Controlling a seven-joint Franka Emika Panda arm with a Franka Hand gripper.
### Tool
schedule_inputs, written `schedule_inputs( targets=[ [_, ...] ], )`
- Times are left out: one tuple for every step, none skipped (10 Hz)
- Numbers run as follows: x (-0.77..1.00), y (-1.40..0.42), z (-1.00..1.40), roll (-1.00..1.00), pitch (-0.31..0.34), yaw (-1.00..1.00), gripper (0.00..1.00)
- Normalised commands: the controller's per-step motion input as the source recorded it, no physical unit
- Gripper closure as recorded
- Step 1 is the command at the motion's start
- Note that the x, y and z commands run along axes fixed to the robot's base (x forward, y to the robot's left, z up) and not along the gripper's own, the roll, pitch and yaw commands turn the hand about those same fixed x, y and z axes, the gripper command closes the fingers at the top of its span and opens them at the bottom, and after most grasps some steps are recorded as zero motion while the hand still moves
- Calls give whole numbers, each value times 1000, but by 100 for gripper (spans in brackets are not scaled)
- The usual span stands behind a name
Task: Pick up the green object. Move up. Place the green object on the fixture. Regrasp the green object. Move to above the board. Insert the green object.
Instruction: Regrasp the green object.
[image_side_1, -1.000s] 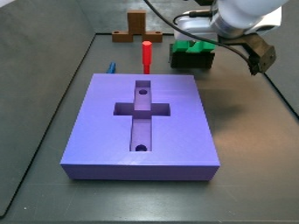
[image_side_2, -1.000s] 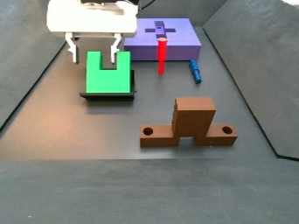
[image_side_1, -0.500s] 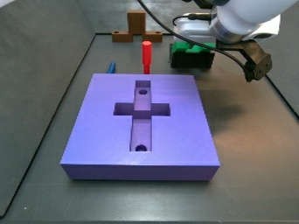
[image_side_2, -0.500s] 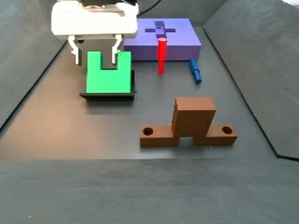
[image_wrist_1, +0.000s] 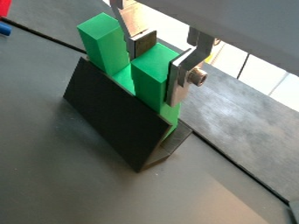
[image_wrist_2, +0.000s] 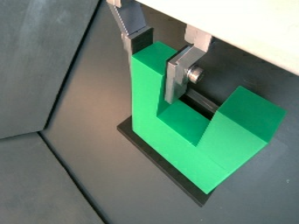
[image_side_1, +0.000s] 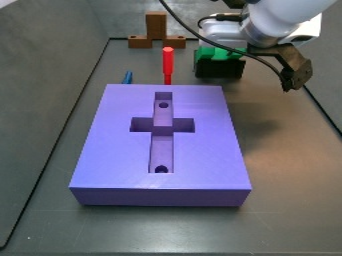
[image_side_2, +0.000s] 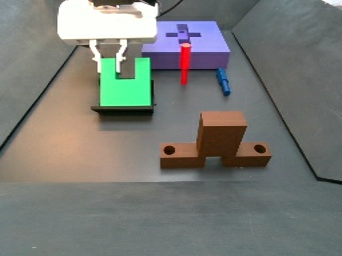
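One board (image_side_1: 163, 138), a lavender-purple slab with a cross recess and two round holes, lies on the dark tabletop (image_side_2: 160, 200). One brown inverted-T-shaped stand (image_side_2: 217, 142) stands well apart from it. One green object (image_wrist_2: 193, 131) sits on the one dark fixture (image_wrist_1: 117, 122). The one gripper (image_wrist_2: 158, 54) is narrowed around one arm of the green object, its fingers (image_wrist_1: 184, 72) on either side. One red peg (image_side_2: 183, 61) stands upright beside the board; one small blue piece (image_side_2: 223, 81) lies near it.
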Motion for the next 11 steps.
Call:
schedule_inputs(
  targets=[
    [0, 0, 0, 0, 0, 0, 100],
    [0, 0, 0, 0, 0, 0, 100],
    [0, 0, 0, 0, 0, 0, 100],
    [0, 0, 0, 0, 0, 0, 100],
    [0, 0, 0, 0, 0, 0, 100],
    [0, 0, 0, 0, 0, 0, 100],
    [0, 0, 0, 0, 0, 0, 100],
    [0, 0, 0, 0, 0, 0, 100],
    [0, 0, 0, 0, 0, 0, 100],
    [0, 0, 0, 0, 0, 0, 100],
    [0, 0, 0, 0, 0, 0, 100]
  ],
)
